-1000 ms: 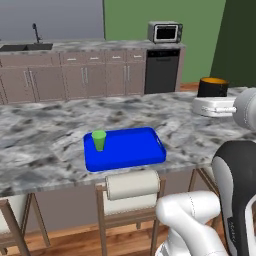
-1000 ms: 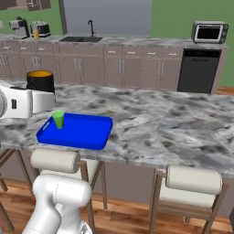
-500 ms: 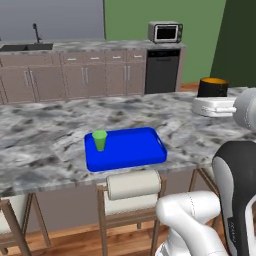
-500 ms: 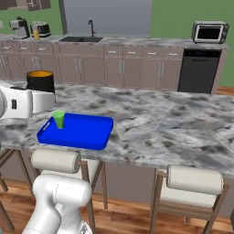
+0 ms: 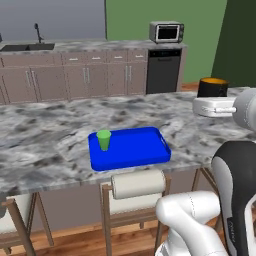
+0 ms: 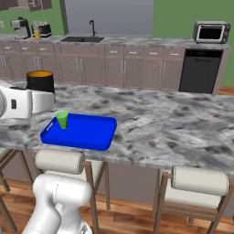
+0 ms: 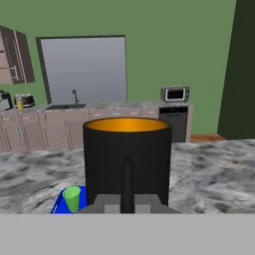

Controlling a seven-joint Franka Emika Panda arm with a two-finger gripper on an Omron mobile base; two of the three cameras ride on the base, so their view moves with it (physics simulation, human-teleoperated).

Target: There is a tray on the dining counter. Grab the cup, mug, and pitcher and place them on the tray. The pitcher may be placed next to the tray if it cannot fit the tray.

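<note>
The dining counter (image 5: 60,135), a long grey-white marbled slab, carries the bright blue tray (image 5: 131,149) close to its near edge, directly above a cream-cushioned stool (image 5: 138,184). The green cup (image 5: 104,139) stands upright inside the tray, in the far corner on the tray's left; the rest of the tray floor is bare blue

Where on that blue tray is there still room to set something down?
Most of the tray is bare: everything from beside the green cup, which stands in one corner, to its far end. The marbled counter past the tray lies open too.
</note>
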